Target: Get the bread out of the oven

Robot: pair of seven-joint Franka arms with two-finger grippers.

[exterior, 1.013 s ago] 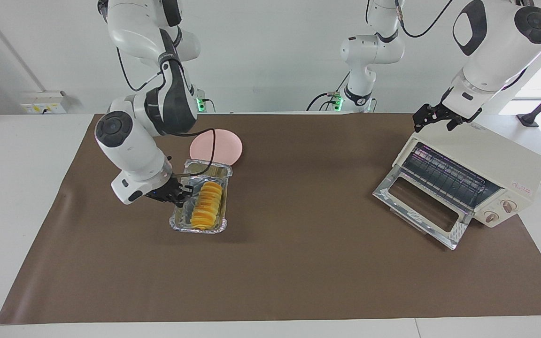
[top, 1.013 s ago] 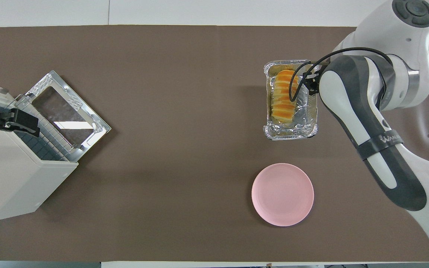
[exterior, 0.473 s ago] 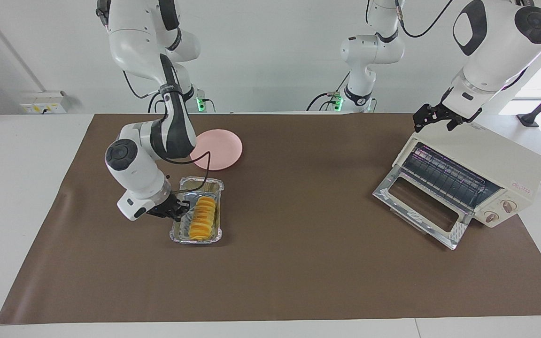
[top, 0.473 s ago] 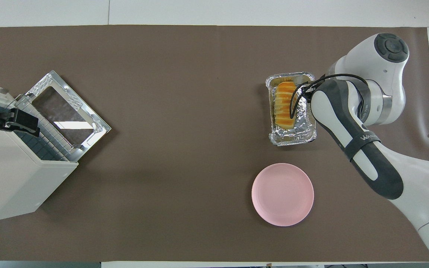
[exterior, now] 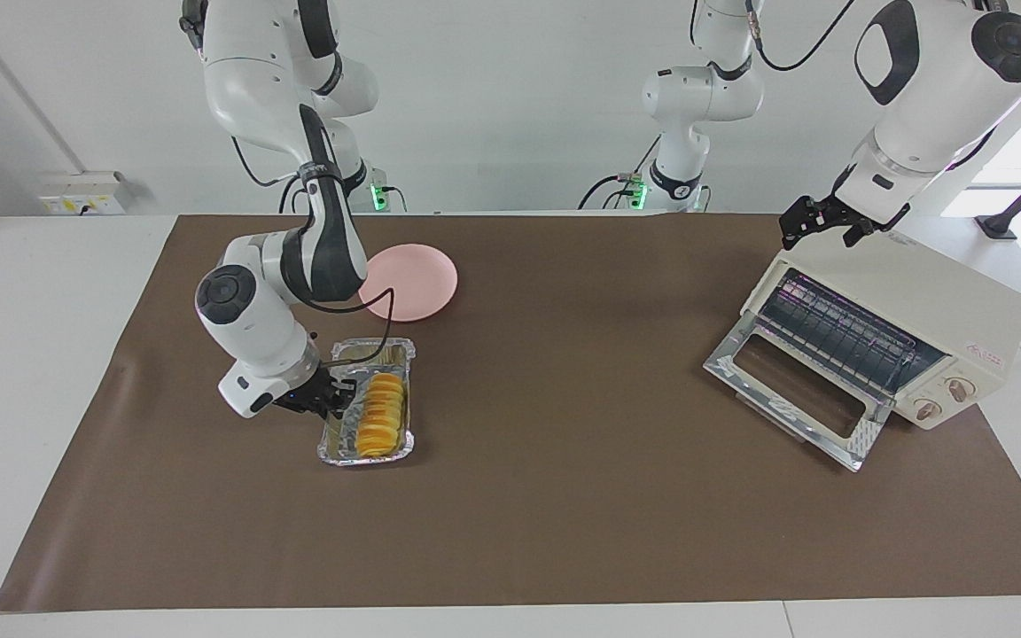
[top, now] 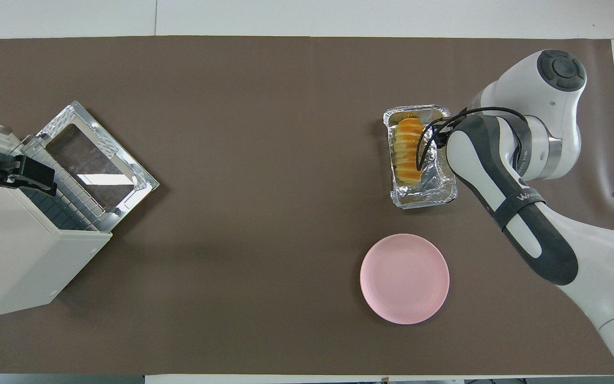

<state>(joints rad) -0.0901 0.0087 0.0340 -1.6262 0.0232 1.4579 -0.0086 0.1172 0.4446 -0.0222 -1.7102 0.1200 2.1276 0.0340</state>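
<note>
Facing view: the ridged golden-yellow bread loaf [exterior: 374, 415] lies in a silver foil tray [exterior: 333, 446] at left of centre on the brown-covered table [exterior: 564, 523]. The right end effector [exterior: 335, 398] sits at the tray's rim; whether its fingers grip the rim I cannot tell. At right, the cream-white toaster oven [exterior: 936, 306] stands with its glass door dropped open, and the left end effector [exterior: 816, 224] hovers over its top, fingers apart.

Overhead view: the tray sits at upper right, with a round pink plate [top: 404, 278] below it and the oven at the left edge.
</note>
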